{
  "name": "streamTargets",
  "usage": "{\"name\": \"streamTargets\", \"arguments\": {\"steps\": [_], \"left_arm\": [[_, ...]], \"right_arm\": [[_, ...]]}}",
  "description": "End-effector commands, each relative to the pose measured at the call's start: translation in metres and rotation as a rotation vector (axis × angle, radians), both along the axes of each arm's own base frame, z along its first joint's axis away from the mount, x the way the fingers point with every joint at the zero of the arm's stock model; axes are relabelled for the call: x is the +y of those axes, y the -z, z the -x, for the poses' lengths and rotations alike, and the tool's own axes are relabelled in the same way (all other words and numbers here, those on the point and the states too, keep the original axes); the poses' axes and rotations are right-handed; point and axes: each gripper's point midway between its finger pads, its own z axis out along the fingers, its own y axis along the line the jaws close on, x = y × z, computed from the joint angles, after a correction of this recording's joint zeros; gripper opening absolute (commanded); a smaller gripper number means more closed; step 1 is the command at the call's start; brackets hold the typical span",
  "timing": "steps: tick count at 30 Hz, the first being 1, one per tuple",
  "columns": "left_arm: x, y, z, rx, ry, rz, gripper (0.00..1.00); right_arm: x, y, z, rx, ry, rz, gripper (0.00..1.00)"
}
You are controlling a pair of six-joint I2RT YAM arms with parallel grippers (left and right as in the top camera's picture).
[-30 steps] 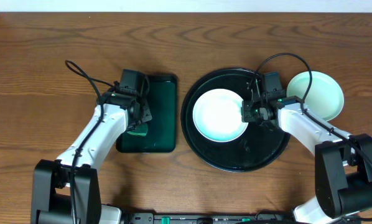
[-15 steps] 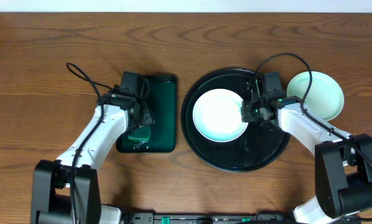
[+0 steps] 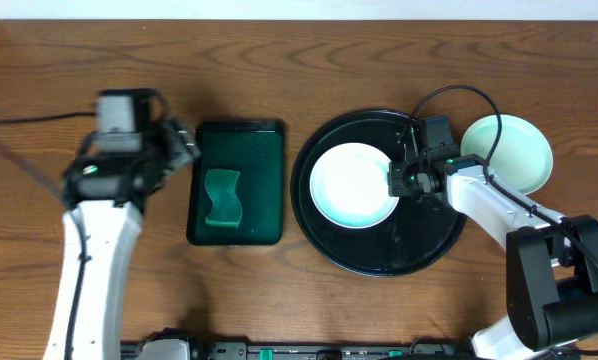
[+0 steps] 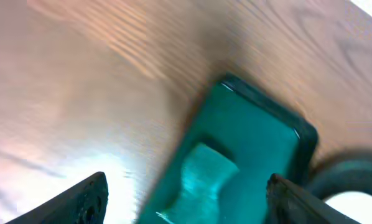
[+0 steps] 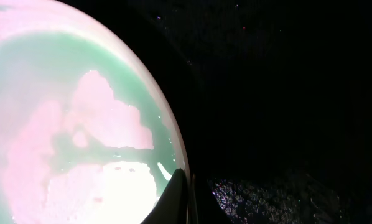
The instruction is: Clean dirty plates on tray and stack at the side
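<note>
Green sponge point(image 3: 222, 196) parked in green tray point(image 3: 264, 150); left claw point(image 4: 186, 202) wide open, empty. Right claw point(image 5: 183, 186) clamps plate point(image 3: 354, 185) at 3 o'clock rim, likely steadying it on black tray point(image 3: 419, 250).

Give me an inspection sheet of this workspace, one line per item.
Surface: wooden table, dark grain.
Job's things: black tray holds one plate; second plate off it to the right, stack count unclear.
Clutter: green sponge lying in dark green tray.
Claws: left claw open, holding nothing, left of dark green tray; right claw shut at the plate's rim.
Cables: black cable arches above right claw.
Surroundings: pale wall strip behind table.
</note>
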Motion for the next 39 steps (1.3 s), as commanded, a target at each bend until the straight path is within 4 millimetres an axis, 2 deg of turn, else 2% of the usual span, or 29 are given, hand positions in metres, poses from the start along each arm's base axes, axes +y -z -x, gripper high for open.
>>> {"name": "streamTargets", "arguments": {"steps": [1,6,11,39], "left_arm": [[0.030,-0.012,0.008,-0.022,-0.093,-0.002,0.81],[0.045,-0.001,0.019,0.027,-0.146,0.003,0.81],[0.045,0.006,0.020,0.047,-0.147,0.005,0.81],[0.045,0.006,0.020,0.047,-0.146,0.005,0.82]], "right_arm": [[0.011,0.005,0.007,0.018,-0.040,-0.019,0.01],[0.011,0.005,0.007,0.018,-0.039,-0.019,0.01],[0.011,0.005,0.007,0.018,-0.040,-0.019,0.01],[0.011,0.005,0.007,0.018,-0.040,-0.020,0.01]]}}
